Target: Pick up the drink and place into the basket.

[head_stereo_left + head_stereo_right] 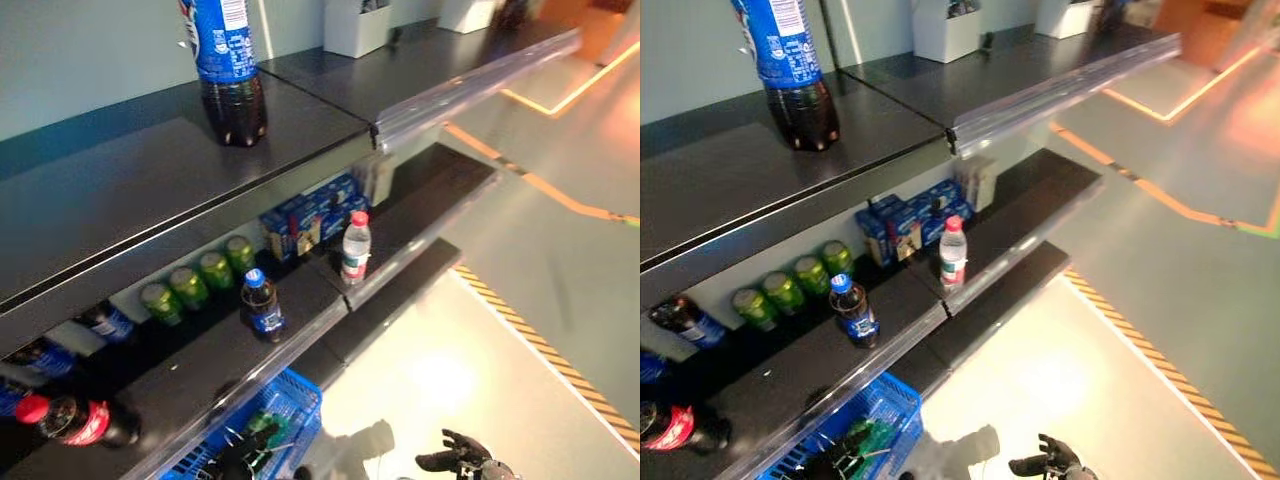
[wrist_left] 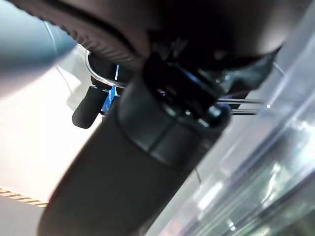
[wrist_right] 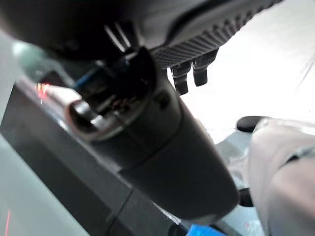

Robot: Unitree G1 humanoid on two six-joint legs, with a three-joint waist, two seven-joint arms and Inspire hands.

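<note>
Several drinks stand on the dark middle shelf (image 1: 300,345): a small cola bottle with a blue label (image 1: 262,305), a water bottle with a red cap (image 1: 355,247) and a row of green cans (image 1: 200,280). Below the shelf's front edge hangs a blue basket (image 1: 290,400) with something green (image 1: 262,428) in it. My left hand (image 1: 235,462) is at the basket, its fingers curled round the wire handle (image 2: 93,73). My right hand (image 1: 458,462) hangs low over the floor, well right of the basket, open and holding nothing.
A large cola bottle (image 1: 228,70) stands on the top shelf (image 1: 120,180). Blue cartons (image 1: 310,215) sit behind the water bottle. A red-labelled cola bottle (image 1: 70,420) stands at the shelf's left end. White bins (image 1: 355,25) stand far back. Bare floor with yellow lines (image 1: 560,195) lies to the right.
</note>
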